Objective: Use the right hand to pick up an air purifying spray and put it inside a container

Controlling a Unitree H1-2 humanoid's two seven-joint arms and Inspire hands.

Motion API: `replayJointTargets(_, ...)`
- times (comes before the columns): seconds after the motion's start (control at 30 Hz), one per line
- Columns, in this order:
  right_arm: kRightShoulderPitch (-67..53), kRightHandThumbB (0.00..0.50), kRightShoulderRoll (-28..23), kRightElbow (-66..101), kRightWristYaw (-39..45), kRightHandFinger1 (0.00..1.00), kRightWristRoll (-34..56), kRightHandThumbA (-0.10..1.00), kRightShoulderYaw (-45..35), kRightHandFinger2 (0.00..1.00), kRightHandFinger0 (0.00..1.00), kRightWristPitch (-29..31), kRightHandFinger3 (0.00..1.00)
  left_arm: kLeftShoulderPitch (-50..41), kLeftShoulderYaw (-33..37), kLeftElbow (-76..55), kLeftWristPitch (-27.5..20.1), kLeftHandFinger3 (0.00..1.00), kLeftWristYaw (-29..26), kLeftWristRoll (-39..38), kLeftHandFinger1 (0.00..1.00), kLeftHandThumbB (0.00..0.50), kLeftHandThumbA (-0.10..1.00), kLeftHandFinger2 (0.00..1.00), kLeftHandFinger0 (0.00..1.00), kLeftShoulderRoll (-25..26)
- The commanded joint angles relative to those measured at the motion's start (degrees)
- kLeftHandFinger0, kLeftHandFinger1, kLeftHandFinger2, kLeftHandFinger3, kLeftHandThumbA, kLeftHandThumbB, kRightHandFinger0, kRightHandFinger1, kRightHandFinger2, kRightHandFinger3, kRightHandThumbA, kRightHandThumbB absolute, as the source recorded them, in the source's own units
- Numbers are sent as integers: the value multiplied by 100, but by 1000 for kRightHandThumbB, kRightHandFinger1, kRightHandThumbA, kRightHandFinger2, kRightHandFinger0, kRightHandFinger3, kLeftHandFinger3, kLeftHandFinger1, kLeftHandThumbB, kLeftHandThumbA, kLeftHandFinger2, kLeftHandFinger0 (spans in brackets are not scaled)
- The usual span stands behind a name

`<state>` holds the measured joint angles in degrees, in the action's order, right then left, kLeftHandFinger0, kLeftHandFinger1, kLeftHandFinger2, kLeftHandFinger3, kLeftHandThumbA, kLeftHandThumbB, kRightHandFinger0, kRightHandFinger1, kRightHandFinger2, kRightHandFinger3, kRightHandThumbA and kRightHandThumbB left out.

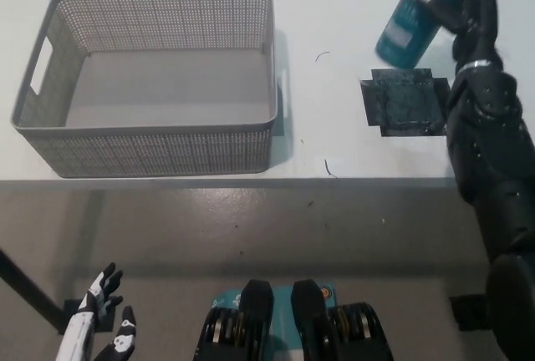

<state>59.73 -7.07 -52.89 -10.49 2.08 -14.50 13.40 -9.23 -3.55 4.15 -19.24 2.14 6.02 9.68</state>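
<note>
The black right hand (456, 2) grips 1 teal spray bottle (414, 14) above 1 black tape patch (403, 103); 1 grey perforated basket (150, 139) sits apart; the white left hand (104, 332) rests low, fingers spread.

Bright, even light; perhaps slightly soft.
</note>
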Motion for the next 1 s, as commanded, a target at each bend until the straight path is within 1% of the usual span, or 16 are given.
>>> replayJointTargets(0.0,413,394,-51,697,-144,324,367,-100,-179,414,356,159,442,-54,-44,2,-184,1000,21,-100,1000,496,367,1000,960,140)
replayJointTargets(0.1,472,376,151,1311,-149,354,629,-100,-290,447,369,-186,448,-111,-55,-23,-136,1000,51,-127,1000,500,370,1000,955,187)
replayJointTargets(0.17,519,408,273,1812,-167,351,626,-100,-225,428,384,-445,435,-112,-42,3,-161,1000,47,-123,1000,500,374,1000,954,186)
replayJointTargets(0.2,538,410,341,2063,-198,346,643,-100,-222,420,395,-648,429,-100,-31,22,-166,1000,44,-116,1000,500,376,1000,954,189)
replayJointTargets(0.27,719,405,572,2543,-64,374,939,-100,-181,464,379,-883,428,-84,-15,-2,-119,1000,25,-81,1000,500,354,1000,945,174)
replayJointTargets(0.33,900,406,717,2822,-169,361,592,-100,89,464,365,-1135,420,-78,8,-29,-62,1000,14,-52,1000,500,331,1000,942,139)
replayJointTargets(0.4,1085,391,907,2803,-226,359,432,-100,252,462,363,-1182,429,-82,23,-13,-102,1000,-27,23,1000,500,346,1000,935,116)
replayJointTargets(0.43,1127,415,986,2799,-250,347,390,-100,313,449,361,-1226,422,-96,28,2,-115,1000,-19,19,1000,500,358,1000,935,121)
replayJointTargets(0.47,1194,390,1084,2726,-219,359,357,-100,408,454,356,-1176,428,-108,35,8,-124,1000,-12,22,1000,500,361,1000,935,125)
replayJointTargets(0.5,1214,389,1109,2683,-172,360,358,-100,452,453,353,-1121,427,-106,40,-4,-115,1000,-10,24,1000,500,361,1000,936,124)
replayJointTargets(0.53,1273,411,1213,2573,-184,367,339,-100,516,441,360,-1158,412,-114,57,19,-160,1000,-11,55,1000,500,385,1000,937,133)
replayJointTargets(0.6,1357,402,1336,2315,-115,377,282,-100,672,432,354,-902,396,-103,67,-5,-134,1000,-6,60,1000,496,389,1000,941,138)
replayJointTargets(0.67,1383,414,1457,2157,-118,375,253,-100,775,425,332,-897,384,-100,79,-33,-36,1000,58,-61,1000,493,323,1000,954,125)
replayJointTargets(0.77,1398,420,1583,1935,-189,356,174,-100,913,402,335,-855,383,-63,99,-58,-30,1000,49,31,1000,485,340,1000,943,161)
replayJointTargets(0.87,1382,420,1711,1512,-107,363,188,-100,1033,400,384,-695,386,-39,117,-78,-36,1000,56,53,1000,482,346,1000,937,177)
replayJointTargets(0.97,1245,426,1852,1298,7,331,251,-100,1110,364,342,-750,341,-3,158,-41,-32,1000,54,89,1000,493,356,1000,934,166)
